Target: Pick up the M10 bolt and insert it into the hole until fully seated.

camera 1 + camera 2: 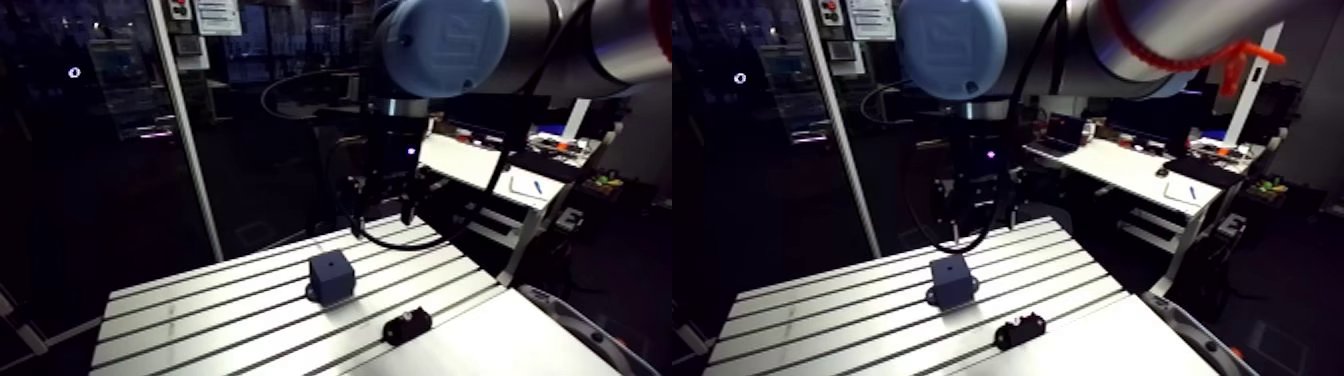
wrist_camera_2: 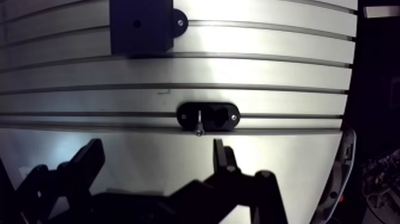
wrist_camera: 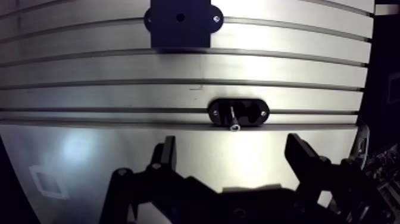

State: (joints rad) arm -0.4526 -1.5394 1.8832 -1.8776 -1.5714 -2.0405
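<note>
Approach step: my claw (image 3: 231,143) gapes wide, empty. The small silver M10 bolt (image 3: 233,117) lies in a black oval cradle (image 3: 251,113), lower centre of the arm view. Next I must descend and straddle it.

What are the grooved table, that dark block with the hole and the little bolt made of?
Table: looks like bare aluminium, brushed silver, reflecting light between its slots. Block: dark and matte, no shine; plastic or coated metal, unclear. Bolt: likely steel, a thin shank with a bright glinting end.
</note>
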